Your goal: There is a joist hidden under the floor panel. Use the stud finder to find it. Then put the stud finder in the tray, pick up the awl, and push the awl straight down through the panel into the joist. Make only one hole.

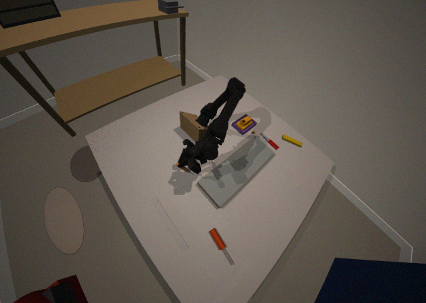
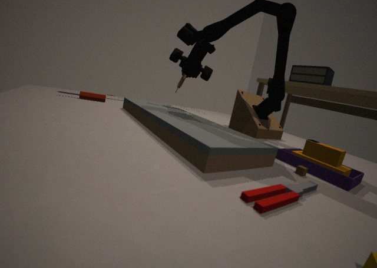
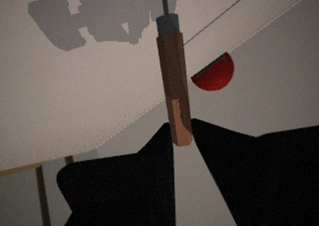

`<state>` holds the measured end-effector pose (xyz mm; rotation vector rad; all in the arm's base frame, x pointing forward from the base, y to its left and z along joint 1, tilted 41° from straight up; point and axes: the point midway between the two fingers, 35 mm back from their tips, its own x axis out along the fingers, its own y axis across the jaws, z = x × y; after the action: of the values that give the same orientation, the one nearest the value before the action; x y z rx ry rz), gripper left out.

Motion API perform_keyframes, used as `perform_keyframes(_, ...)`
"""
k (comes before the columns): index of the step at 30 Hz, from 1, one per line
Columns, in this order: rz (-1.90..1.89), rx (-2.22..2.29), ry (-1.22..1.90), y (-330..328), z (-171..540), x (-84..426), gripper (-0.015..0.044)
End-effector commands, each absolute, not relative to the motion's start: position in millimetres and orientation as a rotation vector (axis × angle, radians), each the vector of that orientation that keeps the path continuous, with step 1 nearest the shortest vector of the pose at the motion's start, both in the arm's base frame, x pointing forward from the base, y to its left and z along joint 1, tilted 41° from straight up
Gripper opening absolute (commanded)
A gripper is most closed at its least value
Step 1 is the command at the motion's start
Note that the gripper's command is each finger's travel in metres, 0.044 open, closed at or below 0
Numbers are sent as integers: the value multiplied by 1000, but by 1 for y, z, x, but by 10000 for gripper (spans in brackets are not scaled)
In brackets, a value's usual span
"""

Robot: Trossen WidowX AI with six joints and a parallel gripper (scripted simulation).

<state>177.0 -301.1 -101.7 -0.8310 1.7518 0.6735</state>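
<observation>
My gripper (image 2: 185, 75) (image 3: 179, 125) is shut on the awl's brown handle. The awl (image 2: 181, 80) (image 3: 171, 67) is held in the air, tilted, its metal tip slanting down and away from the fingers. In the top view it hangs left of the panel, partly hidden by the gripper. The grey floor panel (image 1: 223, 193) (image 2: 212, 137) lies flat on a wooden-sided base; no joist can be made out from above. The yellow-orange stud finder (image 1: 245, 122) (image 2: 324, 152) sits in the purple tray (image 1: 242, 132) (image 2: 322, 172).
A small wooden cube (image 1: 253, 132) (image 2: 301, 170) and red-handled pliers (image 1: 272, 144) (image 2: 264, 192) lie near the tray. A yellow bar (image 1: 291, 140) lies beyond them. An orange-handled screwdriver (image 1: 217, 238) (image 2: 92, 96) lies past the panel's other end. The arm stands on a wooden wedge (image 1: 190, 126) (image 2: 248, 119).
</observation>
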Motion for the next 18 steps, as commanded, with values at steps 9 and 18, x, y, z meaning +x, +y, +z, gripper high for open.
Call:
perform_keyframes(9,653,-1504,1857,-315,-46,219,0)
perform_keyframes(18,669,-1483,1840,-304,-46,232,0)
